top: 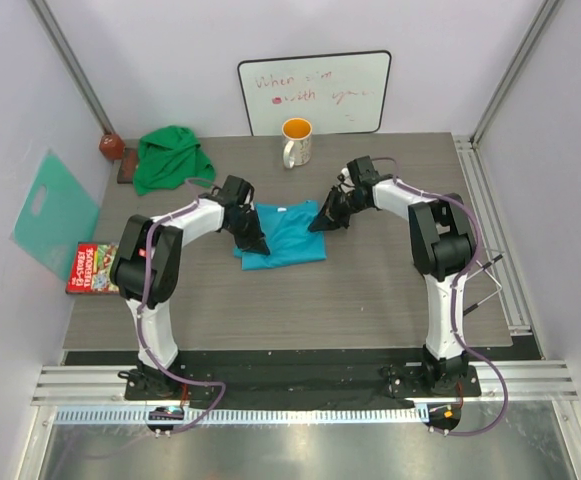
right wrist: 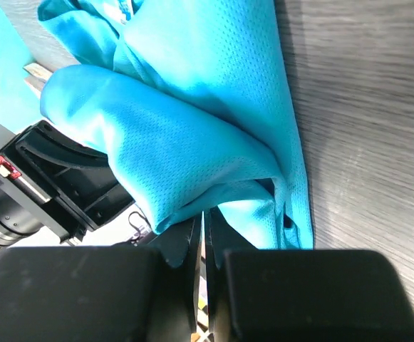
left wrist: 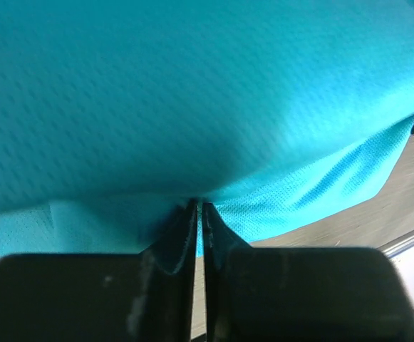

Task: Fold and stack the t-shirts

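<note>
The turquoise-blue t-shirt (top: 288,238) lies partly folded at the middle of the table. My left gripper (top: 254,240) is shut on its left edge and my right gripper (top: 323,220) is shut on its right edge. In the left wrist view the left gripper (left wrist: 199,206) pinches the cloth at its tips, and the shirt (left wrist: 192,92) fills the view above. In the right wrist view the right gripper (right wrist: 206,214) pinches a fold of the shirt (right wrist: 192,142), lifted off the table. The green t-shirt (top: 173,158) lies crumpled at the back left.
A white mug (top: 296,142) with an orange inside stands behind the shirt, in front of a whiteboard (top: 315,93). A mint-teal plastic sheet (top: 55,212) leans on the left wall. A red box (top: 94,268) lies at the table's left edge. A brown object (top: 111,146) sits in the back-left corner.
</note>
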Controlling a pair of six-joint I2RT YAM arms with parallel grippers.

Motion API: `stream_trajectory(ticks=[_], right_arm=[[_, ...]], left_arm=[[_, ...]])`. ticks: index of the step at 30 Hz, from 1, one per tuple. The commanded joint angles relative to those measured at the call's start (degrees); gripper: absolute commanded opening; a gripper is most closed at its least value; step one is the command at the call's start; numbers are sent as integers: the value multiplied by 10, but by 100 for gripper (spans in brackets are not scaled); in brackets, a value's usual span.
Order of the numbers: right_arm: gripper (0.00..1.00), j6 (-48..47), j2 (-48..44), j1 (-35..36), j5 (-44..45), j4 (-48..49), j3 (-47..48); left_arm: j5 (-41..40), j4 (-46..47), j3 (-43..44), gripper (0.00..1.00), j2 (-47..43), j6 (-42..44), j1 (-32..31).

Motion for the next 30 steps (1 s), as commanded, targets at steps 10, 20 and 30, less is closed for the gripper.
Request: stream_trajectory(ticks=[10,20,30], right_arm=[[10,-2,-4,1,-38,-23,129],[10,3,2,2,-49,-29,148],[9,-8,3,15,-59,-31,106]], left_arm=[[-33,-68,180,19,14,33,7],[-33,-80,204,19,42,46,22],[-42,-64,182,19,53,44,34]])
